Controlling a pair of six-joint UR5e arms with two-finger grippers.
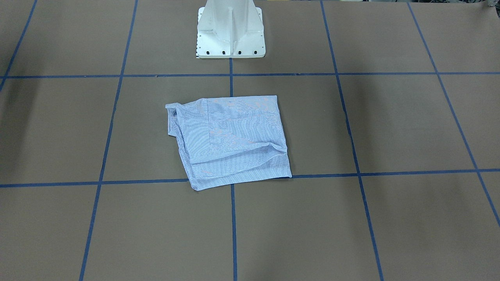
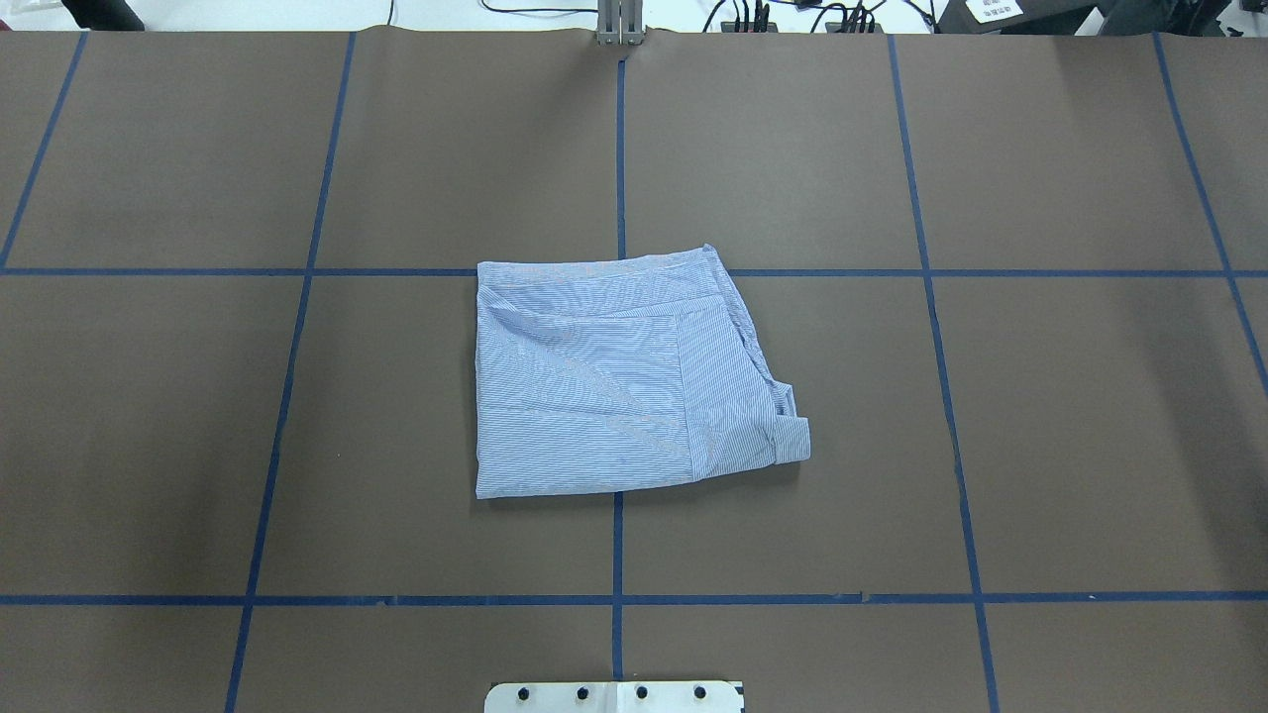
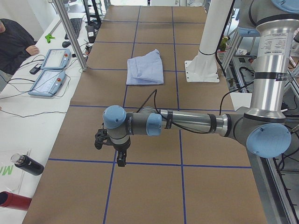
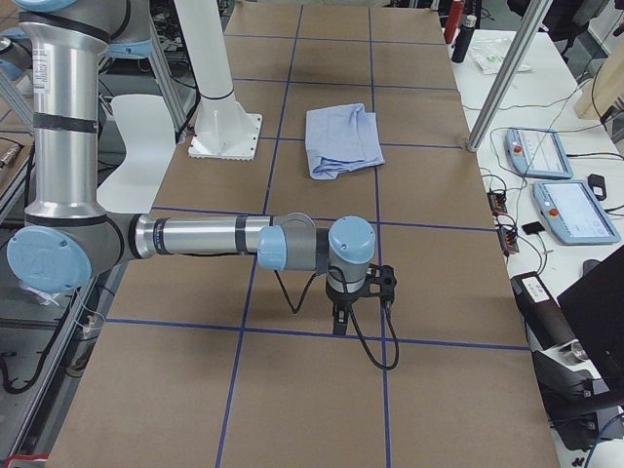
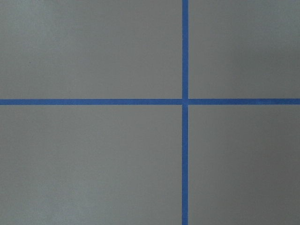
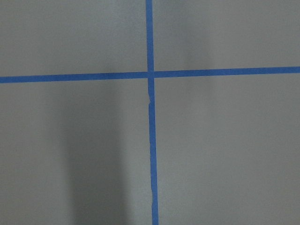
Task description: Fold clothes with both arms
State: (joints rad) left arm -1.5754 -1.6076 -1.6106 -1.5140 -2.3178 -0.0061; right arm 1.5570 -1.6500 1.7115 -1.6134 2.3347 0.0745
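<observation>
Black-fingered and pointing straight down, my left gripper [image 3: 121, 160] hangs over a crossing of blue tape lines [image 5: 185, 101] toward the table's left end. My right gripper [image 4: 337, 320] hangs the same way toward the right end. Each shows only in a side view, so I cannot tell whether the jaws are spread or pressed together; neither holds anything. Both wrist cameras see only the brown paper-covered table [image 2: 1090, 446]. From either gripper the striped shirt [image 2: 614, 386] lies inward along the table, well apart, at the table's centre in front of the white pedestal [image 1: 230, 35]. It is a flat, nearly square packet, slightly wider along the table than deep. A small loose flap [image 2: 791, 436], cuff or collar, protrudes at the corner on my right, nearest me. By my judgement neither arm is clearly nearer; the right arm would serve that flap. Nothing lies between grippers and shirt. Control pendants [image 3: 51, 70], a black bottle [image 3: 28, 164] and a seated person [image 3: 14, 44] are on the operators' side, off the work surface.
</observation>
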